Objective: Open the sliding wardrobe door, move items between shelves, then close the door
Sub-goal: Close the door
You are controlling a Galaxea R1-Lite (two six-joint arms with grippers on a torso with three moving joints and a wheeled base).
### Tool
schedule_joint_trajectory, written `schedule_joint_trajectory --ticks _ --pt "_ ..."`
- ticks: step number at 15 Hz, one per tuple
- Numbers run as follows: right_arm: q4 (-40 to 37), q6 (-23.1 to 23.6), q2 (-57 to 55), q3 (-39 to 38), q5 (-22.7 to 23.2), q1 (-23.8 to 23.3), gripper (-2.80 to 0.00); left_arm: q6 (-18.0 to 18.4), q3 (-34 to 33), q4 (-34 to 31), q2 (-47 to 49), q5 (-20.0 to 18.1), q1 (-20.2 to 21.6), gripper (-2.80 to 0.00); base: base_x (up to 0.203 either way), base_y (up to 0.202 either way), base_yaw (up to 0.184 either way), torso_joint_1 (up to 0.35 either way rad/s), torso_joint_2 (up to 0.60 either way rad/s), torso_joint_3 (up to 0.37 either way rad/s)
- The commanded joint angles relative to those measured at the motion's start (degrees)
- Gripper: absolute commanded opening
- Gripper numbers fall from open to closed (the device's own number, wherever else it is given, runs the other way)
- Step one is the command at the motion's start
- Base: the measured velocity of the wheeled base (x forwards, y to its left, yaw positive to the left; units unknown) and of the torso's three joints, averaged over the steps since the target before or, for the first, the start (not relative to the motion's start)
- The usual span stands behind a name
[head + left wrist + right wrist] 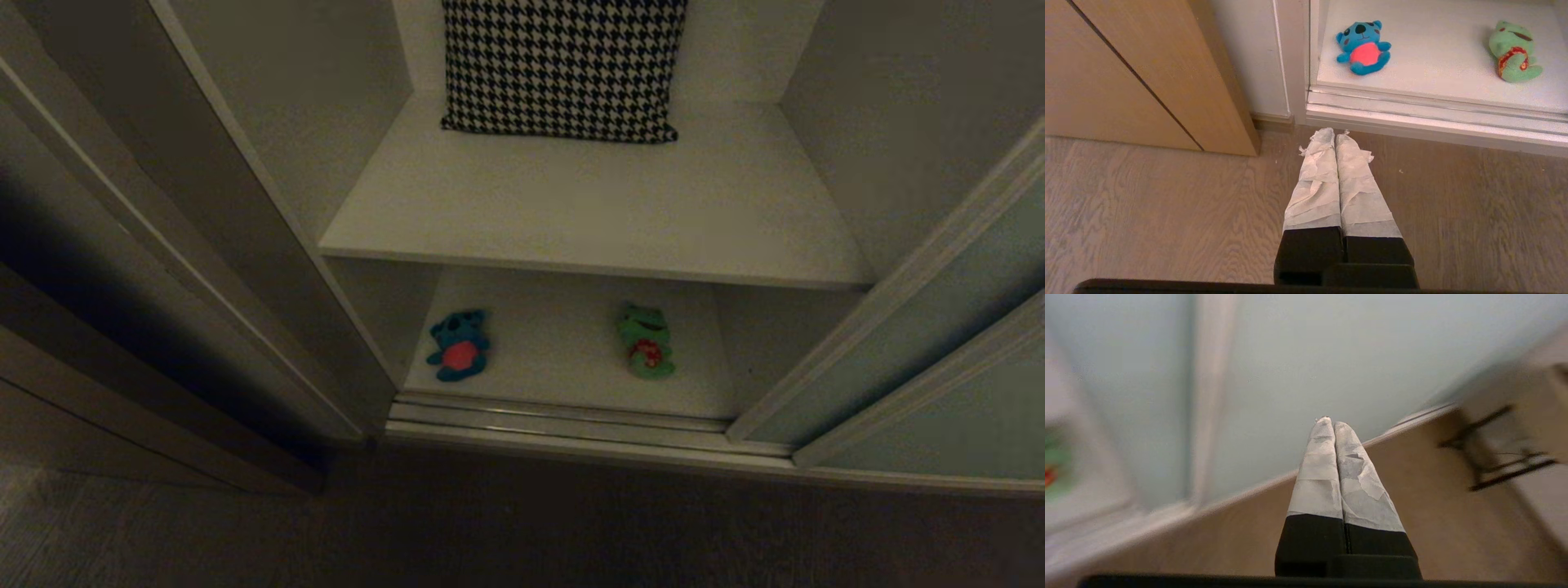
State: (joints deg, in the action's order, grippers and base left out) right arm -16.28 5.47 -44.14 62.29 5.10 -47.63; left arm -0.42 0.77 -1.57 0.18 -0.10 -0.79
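Note:
The sliding wardrobe door [922,359], pale grey-green with a thin pale frame, stands pushed to the right, so the compartment is open. On the lower shelf [555,359] lie both items: a teal-blue bear [459,346] on the left and a green frog [647,341] on the right. The upper shelf [588,212] holds only a pillow. My left gripper [1336,134] is shut and empty, low over the floor short of the track, with the bear [1363,49] and the frog [1513,51] beyond it. My right gripper [1329,421] is shut and empty, facing the door [1306,355].
A black-and-white houndstooth pillow [563,65] leans at the back of the upper shelf. Brown wooden panelling [1126,73] stands left of the wardrobe. A metal floor track [555,425] runs along the opening. Thin black furniture legs [1494,449] stand on the floor far to the right.

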Motion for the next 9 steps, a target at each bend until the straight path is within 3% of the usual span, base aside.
schedule_joint_trajectory --ticks 1,4,9 --pt "2.5 -0.3 -2.4 -0.2 0.1 -4.8 -2.8 0.0 0.0 0.0 0.1 0.0 0.0 -2.8 0.0 0.0 0.0 0.0 0.0 0.0" --pt "6.2 -1.2 -5.7 0.5 0.8 -7.6 -2.8 0.0 0.0 0.0 0.0 0.0 0.0 -2.8 0.0 0.0 0.0 0.0 0.0 0.0" --pt "6.5 -3.9 -11.9 5.0 8.6 -9.3 -2.8 0.0 0.0 0.0 0.1 0.0 0.0 -2.8 0.0 0.0 0.0 0.0 0.0 0.0"
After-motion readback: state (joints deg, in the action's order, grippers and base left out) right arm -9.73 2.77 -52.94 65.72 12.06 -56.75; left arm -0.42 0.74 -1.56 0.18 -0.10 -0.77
